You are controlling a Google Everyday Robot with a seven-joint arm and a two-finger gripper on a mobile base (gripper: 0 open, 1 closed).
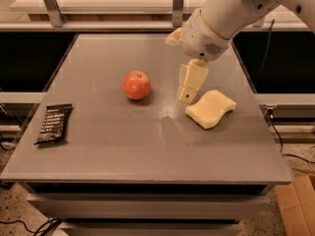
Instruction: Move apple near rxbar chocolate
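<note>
The red-orange apple (136,85) rests on the grey table (147,146), a little left of centre. The black rxbar chocolate wrapper (54,123) lies flat near the table's left edge, well apart from the apple. My gripper (187,95) hangs from the white arm at the upper right, pointing down over the table. It is to the right of the apple, about an apple's width away, and holds nothing.
A pale yellow wavy sponge (210,108) lies just right of the gripper. A metal rail with posts (178,4) runs behind the table. A cardboard box (298,205) stands on the floor at the lower right.
</note>
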